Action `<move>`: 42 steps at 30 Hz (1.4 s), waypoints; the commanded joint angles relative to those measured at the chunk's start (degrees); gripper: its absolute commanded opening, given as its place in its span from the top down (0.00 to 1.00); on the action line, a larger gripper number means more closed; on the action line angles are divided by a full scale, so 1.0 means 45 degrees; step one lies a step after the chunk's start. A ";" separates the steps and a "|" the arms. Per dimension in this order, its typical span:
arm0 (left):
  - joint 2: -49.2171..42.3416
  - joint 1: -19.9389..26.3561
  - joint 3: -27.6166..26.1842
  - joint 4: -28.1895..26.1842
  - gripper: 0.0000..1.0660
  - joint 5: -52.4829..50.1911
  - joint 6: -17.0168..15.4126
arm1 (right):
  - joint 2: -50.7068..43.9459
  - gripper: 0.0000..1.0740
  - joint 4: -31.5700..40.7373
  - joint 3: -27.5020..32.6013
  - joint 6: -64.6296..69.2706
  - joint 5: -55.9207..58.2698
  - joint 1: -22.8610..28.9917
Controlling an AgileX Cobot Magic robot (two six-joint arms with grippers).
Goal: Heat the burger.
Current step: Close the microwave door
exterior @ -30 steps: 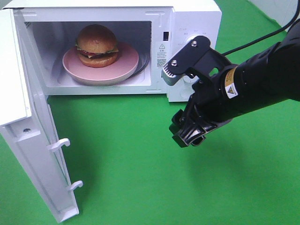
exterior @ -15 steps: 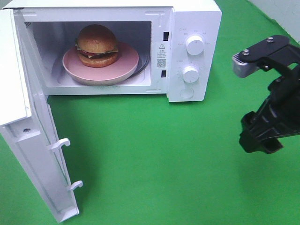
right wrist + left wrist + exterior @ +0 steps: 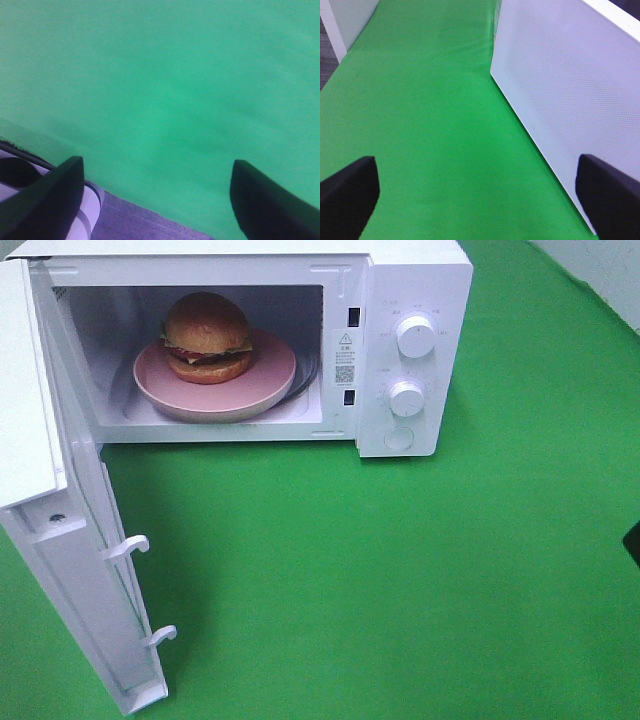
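Note:
The burger [image 3: 207, 337], with a glossy brown bun, sits on a pink plate [image 3: 270, 375] inside the white microwave [image 3: 415, 280]. The microwave's door [image 3: 70, 570] hangs wide open at the left. In the left wrist view my left gripper [image 3: 477, 200] is open over green cloth, with nothing between its dark fingertips [image 3: 347, 195]. It is beside a white dotted panel of the microwave [image 3: 570, 90]. My right gripper [image 3: 155, 200] is also open and empty above bare cloth. Only a dark sliver of the right arm [image 3: 634, 542] shows at the high view's right edge.
Two white knobs [image 3: 415, 337] and a round button are on the microwave's control panel. Green cloth [image 3: 400, 590] covers the table in front. The right wrist view shows the cloth's edge, grey floor [image 3: 130, 225] and a dark cable [image 3: 30, 159] past it.
The right arm has pulled away to the right from in front of the microwave's control panel and has almost left the high view. The burger, plate and door have not moved.

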 commanded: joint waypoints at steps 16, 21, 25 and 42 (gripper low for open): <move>-0.0076 0.0038 0.0038 -0.0013 0.06 -0.0089 0.0025 | -0.3374 0.29 -0.0140 0.0038 0.0089 0.1082 -0.0102; -0.0076 0.0038 0.0038 -0.0013 0.06 -0.0089 0.0025 | -0.4189 0.29 -0.0178 0.0038 0.0076 0.1171 -0.0102; -0.0076 0.0038 0.0038 -0.0013 0.06 -0.0089 0.0025 | -0.4495 0.29 -0.0178 0.0038 0.0076 0.1184 -0.0102; -0.0076 0.0038 0.0038 -0.0013 0.06 -0.0089 0.0025 | -0.5055 0.29 -0.0038 0.1808 0.0000 0.0675 -0.1859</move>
